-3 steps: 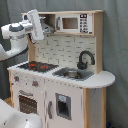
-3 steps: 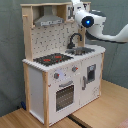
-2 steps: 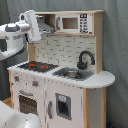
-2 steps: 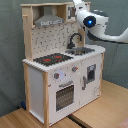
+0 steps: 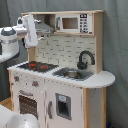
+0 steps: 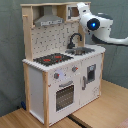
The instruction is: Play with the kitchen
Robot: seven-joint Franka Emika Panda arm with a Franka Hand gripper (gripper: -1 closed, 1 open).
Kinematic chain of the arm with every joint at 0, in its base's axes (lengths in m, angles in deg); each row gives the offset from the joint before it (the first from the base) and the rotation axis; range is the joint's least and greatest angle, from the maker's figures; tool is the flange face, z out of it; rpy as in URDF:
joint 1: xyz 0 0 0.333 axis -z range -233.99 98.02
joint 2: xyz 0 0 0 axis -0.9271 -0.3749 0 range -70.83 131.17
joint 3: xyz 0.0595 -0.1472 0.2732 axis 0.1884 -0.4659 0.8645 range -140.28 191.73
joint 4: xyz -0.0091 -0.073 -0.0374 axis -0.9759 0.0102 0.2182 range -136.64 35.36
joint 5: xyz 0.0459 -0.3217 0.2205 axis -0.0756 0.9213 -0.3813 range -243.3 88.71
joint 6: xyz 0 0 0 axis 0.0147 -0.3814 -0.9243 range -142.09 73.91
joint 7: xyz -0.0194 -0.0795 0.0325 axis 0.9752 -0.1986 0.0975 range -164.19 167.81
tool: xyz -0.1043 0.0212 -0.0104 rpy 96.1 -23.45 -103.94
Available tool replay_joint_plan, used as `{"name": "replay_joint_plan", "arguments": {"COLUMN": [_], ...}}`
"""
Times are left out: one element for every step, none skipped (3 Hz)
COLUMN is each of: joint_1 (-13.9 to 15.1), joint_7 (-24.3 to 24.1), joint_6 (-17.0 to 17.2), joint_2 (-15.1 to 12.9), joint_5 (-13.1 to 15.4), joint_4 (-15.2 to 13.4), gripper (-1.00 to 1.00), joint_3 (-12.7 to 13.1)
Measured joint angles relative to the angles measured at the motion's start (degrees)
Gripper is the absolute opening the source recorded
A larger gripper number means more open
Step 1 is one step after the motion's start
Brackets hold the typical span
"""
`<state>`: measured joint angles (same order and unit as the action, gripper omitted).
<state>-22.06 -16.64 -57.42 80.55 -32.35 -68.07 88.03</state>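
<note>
Both exterior views face the toy kitchen at mid range from opposite front corners, each taking in the stovetop, sink and hood.

We see the kitchen standing on the tabletop in the second exterior view. In the first exterior view the stovetop lies at the first exterior view's left of the sink, and the faucet rises behind the sink. The hood hangs above the stovetop, the upper cabinet beside it. The oven door sits below the stovetop. The robot arm reaches up beside the hood.
</note>
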Motion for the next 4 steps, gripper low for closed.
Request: {"name": "replay_joint_plan", "arguments": {"joint_1": [-3.9, -7.54, -11.33, -13.81], "joint_7": [-0.34, -0.62, 1.25, 1.3], "joint_6": [2.85, 4.85, 7.96, 11.71], "joint_2": [0.26, 0.2, 0.55, 1.49], "joint_5": [-0.23, -1.2, -1.76, -1.67], "joint_4": [-3.97, -8.55, -11.26, -12.72], "gripper": [1.0, 1.0, 1.0, 1.0], "joint_3": [-0.45, -1.31, -0.01, 3.16]}}
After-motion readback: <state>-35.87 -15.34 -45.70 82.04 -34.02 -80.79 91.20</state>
